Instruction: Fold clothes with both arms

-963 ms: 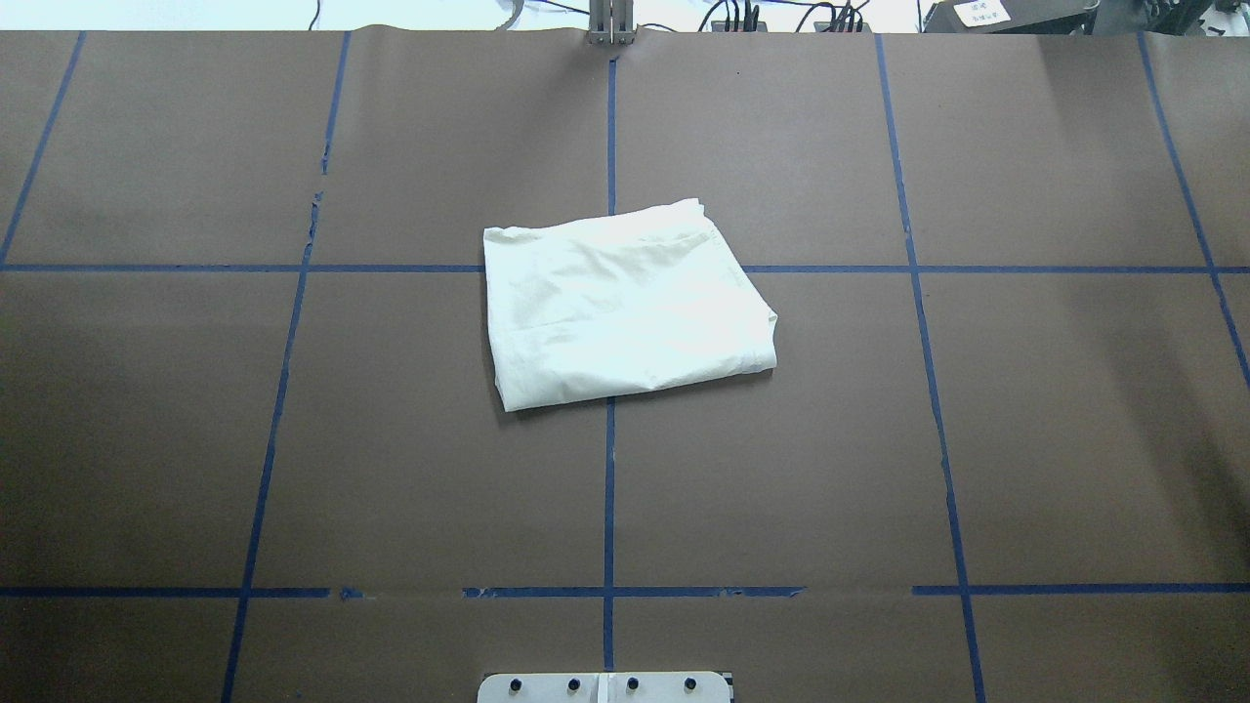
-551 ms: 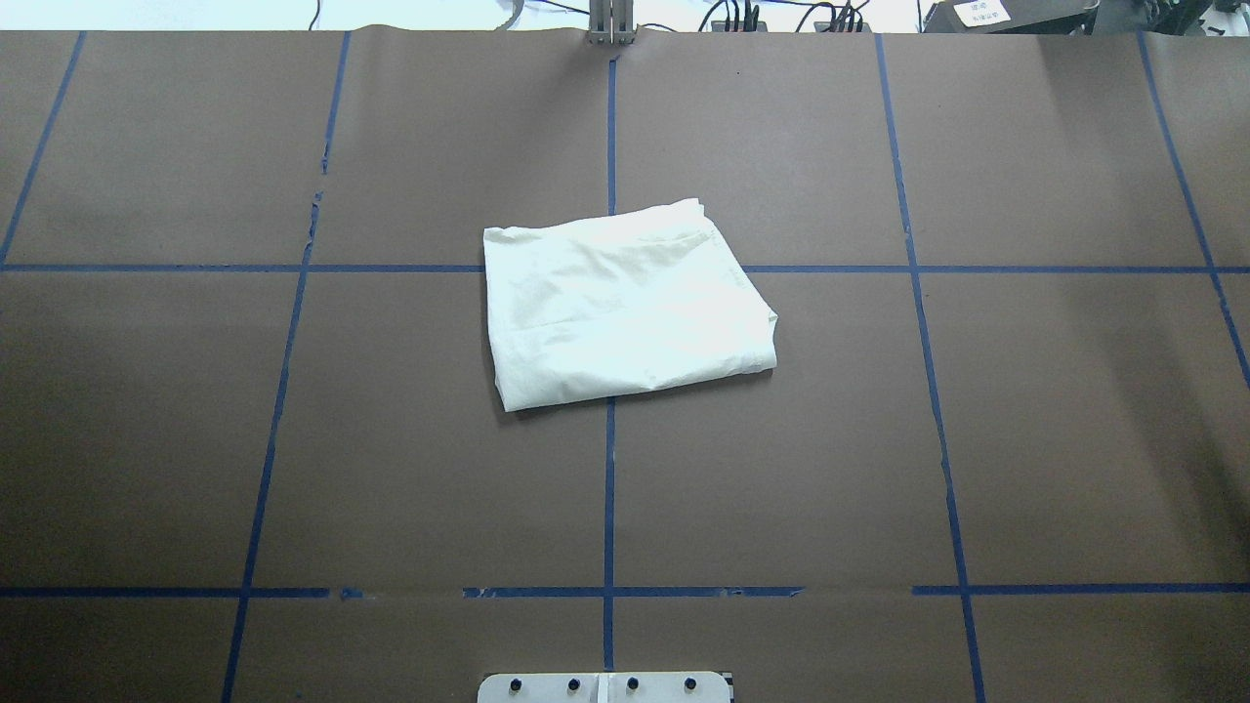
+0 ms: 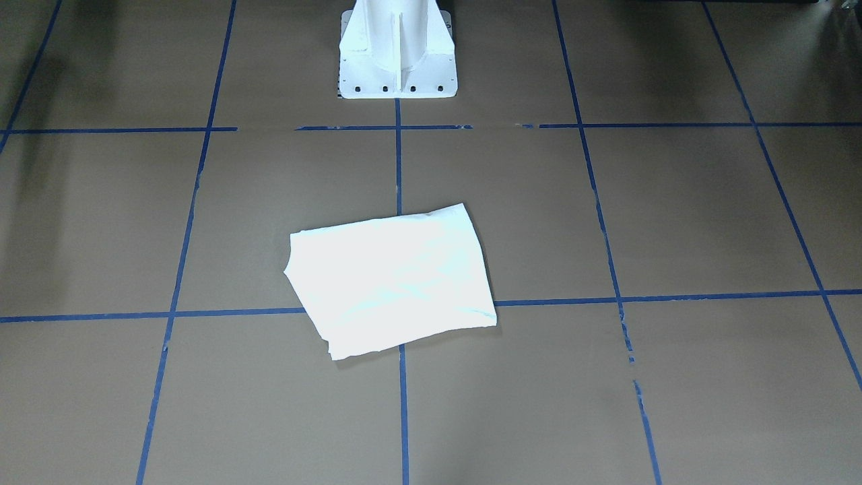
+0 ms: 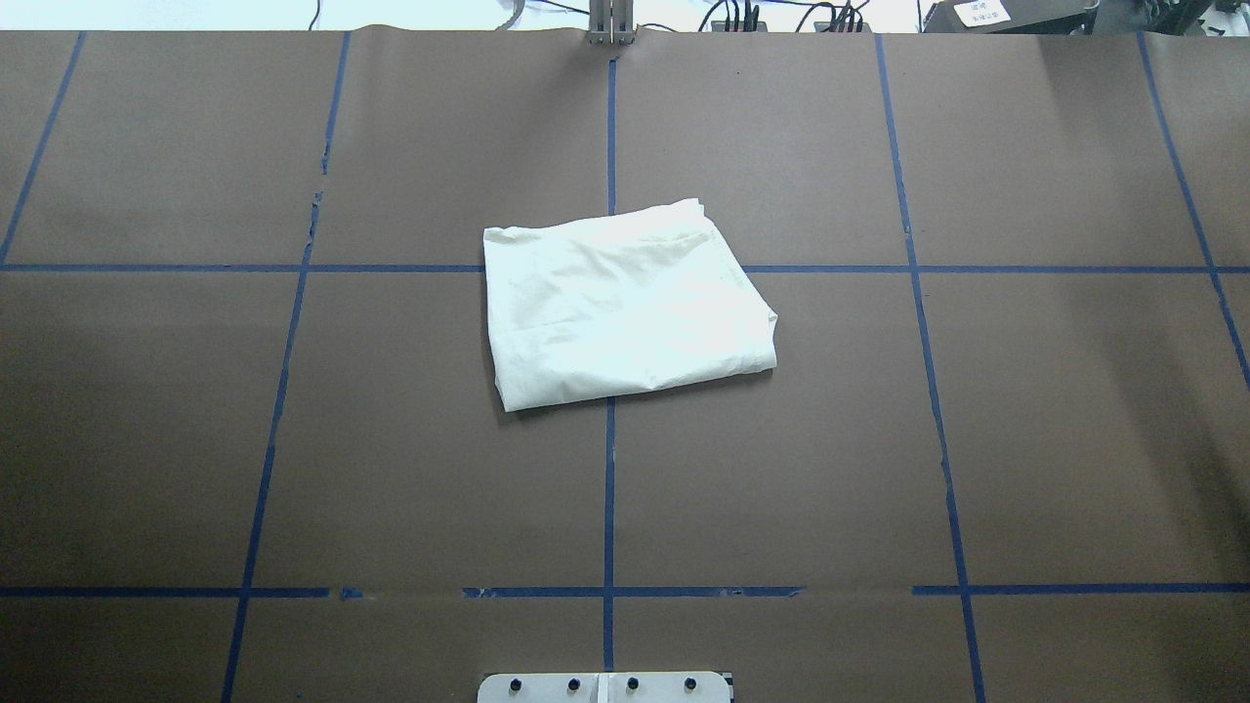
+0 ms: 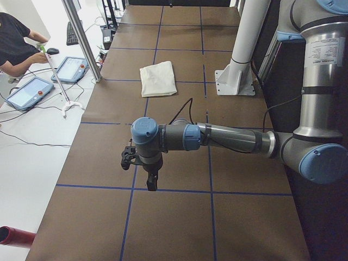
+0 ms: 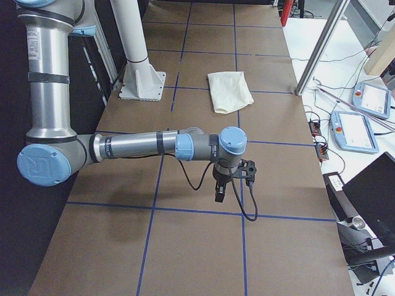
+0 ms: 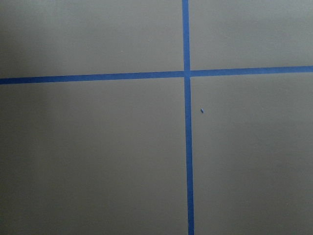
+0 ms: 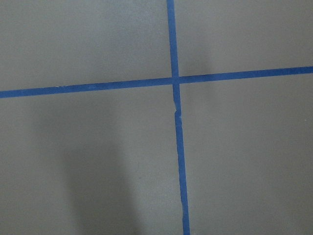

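You cannot tell whether the jaws are released or clenched: the left arm (image 5: pixel 228 138) and right arm (image 6: pixel 136 147) show only from the sides, each with its jaws hanging over the table (image 4: pixel 977 439). Well apart from both, the folded T-shirt (image 4: pixel 625 303) lies mid-table across a blue tape crossing (image 4: pixel 608 488), touched by neither arm.

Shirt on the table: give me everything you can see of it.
The shirt is cream, thin, soft-looking cloth, folded into a roughly rectangular packet. It lies flat on the brown paper-covered table, turned a little askew to the blue tape lines and covering one of their crossings near the table's middle. Its top face has faint creases, and stacked layers show along one edge. No print, collar or sleeve is visible. Only the table touches it.
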